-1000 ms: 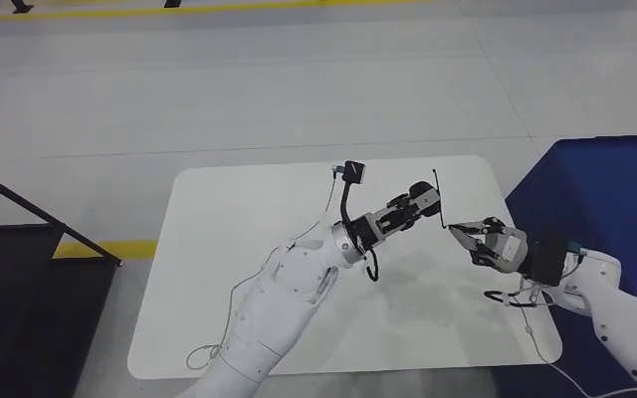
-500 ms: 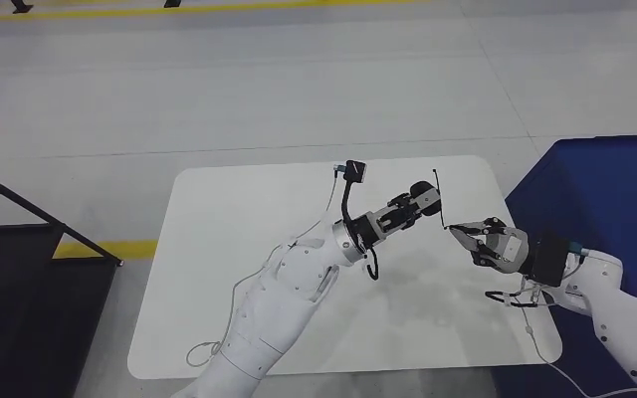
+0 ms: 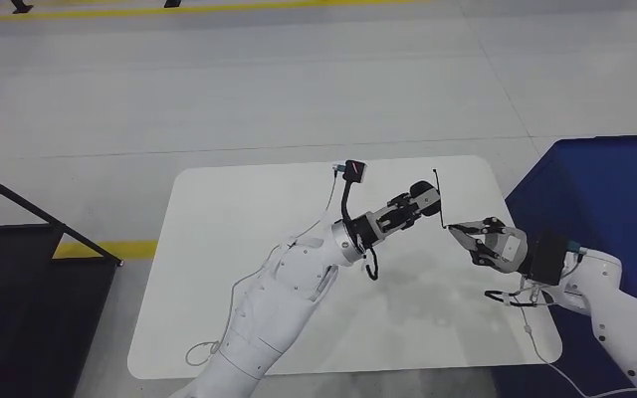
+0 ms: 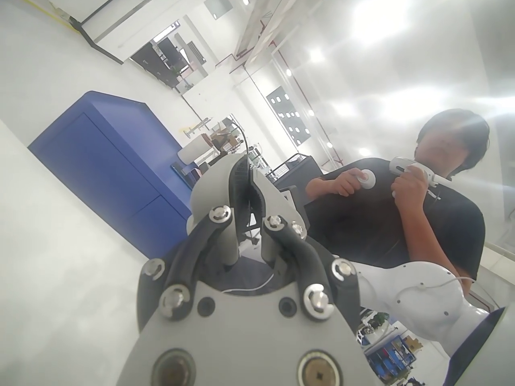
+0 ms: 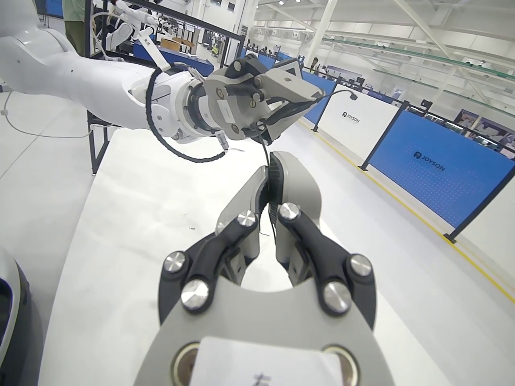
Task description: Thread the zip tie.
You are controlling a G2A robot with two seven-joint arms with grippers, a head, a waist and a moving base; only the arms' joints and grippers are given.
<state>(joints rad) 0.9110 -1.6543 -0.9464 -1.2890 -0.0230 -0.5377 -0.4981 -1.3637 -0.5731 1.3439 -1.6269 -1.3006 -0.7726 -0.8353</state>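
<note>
L hand (image 3: 430,197) & R hand (image 3: 456,231) both hang above the counter (image 3: 249,259), over its far-R quarter. Their tips face each other, close but apart. Zip tie (image 3: 436,181) is off the surface, held btwn the two: a thin black strip, roughly upright, w/ one end poking out past L hand on the far-edge side.

L hand: fingers pinched tight on the strip partway along. In R wrist view the head end curves out beyond its tips. R hand: fingers pressed together on the other end, strip running down btwn the pads.

Room: R hand sits near counter's R edge & its arm crosses that edge. Blue cabinet (image 3: 587,199) stands just beyond, so it is tight on that side. Far edge lies near L hand. Most of the white surface stretches toward the L edge & near edge, w/ L arm reaching across it from the near side.

Print: white label (image 5: 261,363) on R hand's base, cut off, can't be read. Small sticker (image 5: 225,112) on L hand's housing, too small to read. Blue & white panels (image 5: 434,162) in the hall behind carry print.
</note>
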